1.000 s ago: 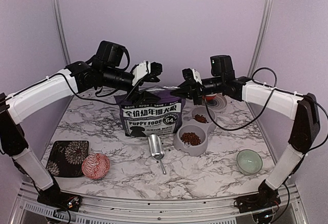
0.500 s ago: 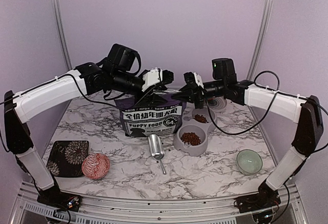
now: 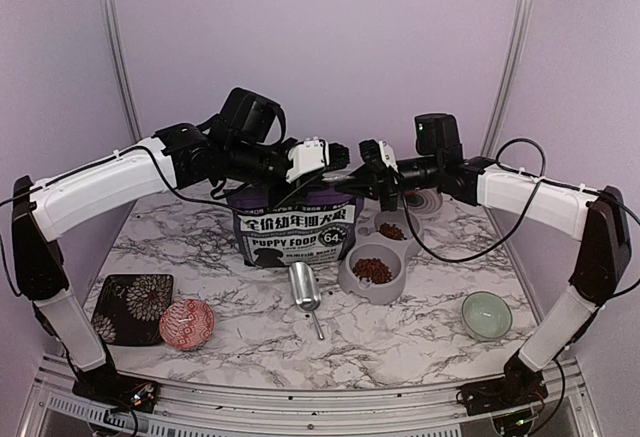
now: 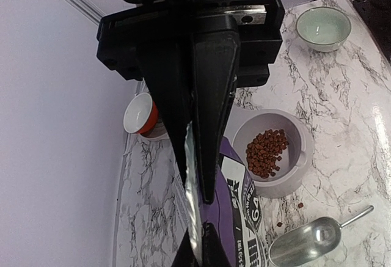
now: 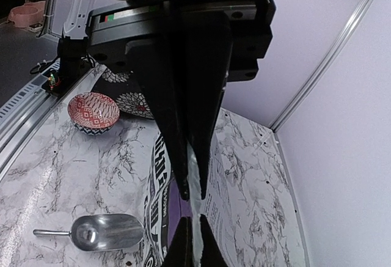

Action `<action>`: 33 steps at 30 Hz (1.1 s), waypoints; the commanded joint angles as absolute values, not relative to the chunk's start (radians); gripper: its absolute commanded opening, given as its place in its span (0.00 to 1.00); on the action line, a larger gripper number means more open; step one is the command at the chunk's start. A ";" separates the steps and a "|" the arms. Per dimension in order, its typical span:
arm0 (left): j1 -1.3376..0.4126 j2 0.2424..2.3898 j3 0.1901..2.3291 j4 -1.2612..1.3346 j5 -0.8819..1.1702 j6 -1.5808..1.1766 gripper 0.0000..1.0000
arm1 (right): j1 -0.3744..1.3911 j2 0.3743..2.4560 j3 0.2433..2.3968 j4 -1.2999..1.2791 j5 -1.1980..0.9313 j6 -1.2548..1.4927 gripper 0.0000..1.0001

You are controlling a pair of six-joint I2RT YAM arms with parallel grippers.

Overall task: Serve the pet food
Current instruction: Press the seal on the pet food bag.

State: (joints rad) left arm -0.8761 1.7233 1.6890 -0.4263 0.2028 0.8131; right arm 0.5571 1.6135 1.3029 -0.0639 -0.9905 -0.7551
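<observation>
The purple puppy food bag (image 3: 295,232) stands upright at the table's middle. My left gripper (image 3: 336,160) and right gripper (image 3: 368,169) meet over its top, tip to tip. In the left wrist view my left gripper (image 4: 195,184) is shut on the bag's (image 4: 244,209) silvery top edge. The right wrist view shows my right gripper (image 5: 194,189) pinching the same edge of the bag (image 5: 160,187). Pet food (image 3: 372,270) fills the near bowl of the grey feeder (image 3: 352,282), with more pet food (image 3: 392,230) in the far bowl. The pet food (image 4: 266,151) also shows in the left wrist view.
A metal scoop (image 3: 305,287) lies in front of the bag. A pale green bowl (image 3: 486,314) sits at the front right. A red patterned bowl (image 3: 187,322) and a dark patterned plate (image 3: 132,307) are front left. A red cup (image 4: 142,114) stands behind the feeder.
My left arm swung right to the bag's top, and its gripper closed on the top edge. The right gripper kept its hold and barely shifted.
</observation>
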 commanded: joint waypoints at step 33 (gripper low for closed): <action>-0.882 1.723 1.687 -0.441 0.208 0.706 0.00 | 0.587 1.608 1.319 0.004 -0.893 -0.780 0.00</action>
State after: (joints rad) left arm -0.8825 1.7283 1.6932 -0.4232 0.1688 0.7208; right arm 0.5800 1.6043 1.3025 -0.0166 -0.9321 -0.7715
